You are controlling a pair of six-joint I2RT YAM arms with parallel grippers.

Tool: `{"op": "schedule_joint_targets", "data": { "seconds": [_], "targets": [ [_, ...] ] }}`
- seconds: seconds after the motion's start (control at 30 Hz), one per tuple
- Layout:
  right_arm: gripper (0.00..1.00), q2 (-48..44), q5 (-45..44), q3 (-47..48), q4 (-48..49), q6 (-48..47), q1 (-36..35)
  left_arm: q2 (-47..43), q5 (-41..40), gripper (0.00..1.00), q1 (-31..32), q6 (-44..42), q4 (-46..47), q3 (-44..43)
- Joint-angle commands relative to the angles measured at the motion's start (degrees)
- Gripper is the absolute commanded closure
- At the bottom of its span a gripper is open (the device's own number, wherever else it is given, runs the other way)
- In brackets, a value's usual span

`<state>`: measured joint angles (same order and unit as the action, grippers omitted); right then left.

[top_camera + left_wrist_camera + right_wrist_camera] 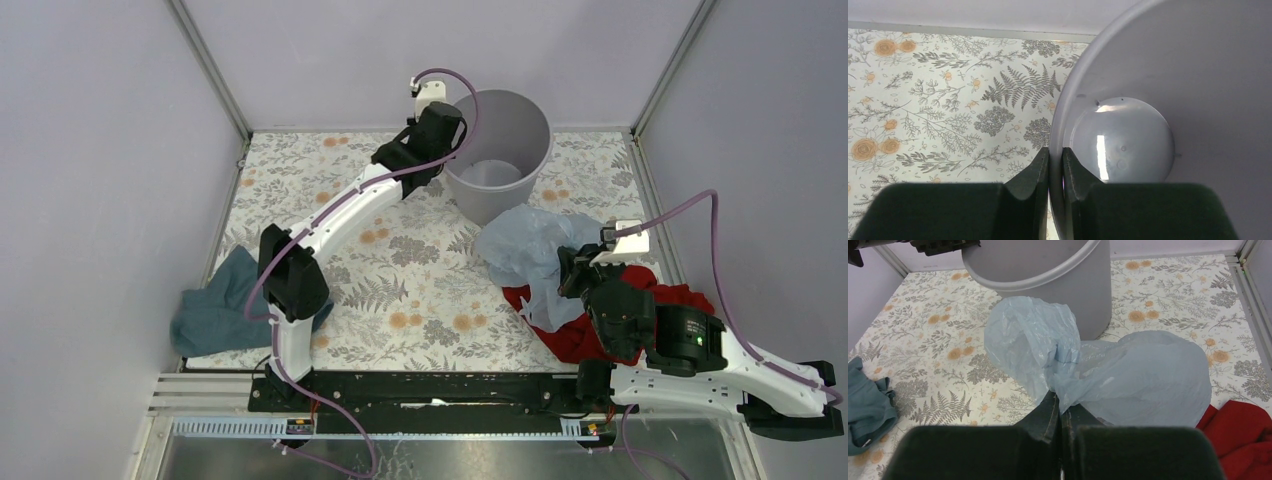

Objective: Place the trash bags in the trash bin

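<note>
Slippage is your worry: your right fingers [1043, 415] are pinched on a thin fold of the translucent pale-blue plastic trash bag [1143, 375], which billows in the air above the floral-patterned surface [948, 345], partly over the crumpled red cloth [1243, 425], so a hasty lift could pull it free. Just beyond the bag, your left fingers [1035, 170] clamp the rim of the plain grey round plastic trash bin [1198, 60]; loosen there and a snagging bag may topple it.
</note>
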<state>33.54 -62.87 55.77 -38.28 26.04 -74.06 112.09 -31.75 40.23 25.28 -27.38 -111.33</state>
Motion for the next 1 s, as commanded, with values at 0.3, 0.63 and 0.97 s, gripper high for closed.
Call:
{"op": "schedule_joint_targets", "data": {
  "seconds": [0.3,0.63,0.97],
  "targets": [
    [1.0,2.17,-0.25,4.17,-0.41,0.66,0.24,-13.01,2.11,1.0,-1.47,-0.46,-7.2,2.4],
    [1.0,5.76,-4.99,13.0,19.73,-33.94,0.24,-39.21,4.98,1.0,-2.26,2.88,-7.35,29.75],
    [1.0,29.96,11.02,43.02,35.07,-50.98,0.26,-49.83,8.76,0.99,-2.26,9.76,-6.02,42.44]
  ]
}}
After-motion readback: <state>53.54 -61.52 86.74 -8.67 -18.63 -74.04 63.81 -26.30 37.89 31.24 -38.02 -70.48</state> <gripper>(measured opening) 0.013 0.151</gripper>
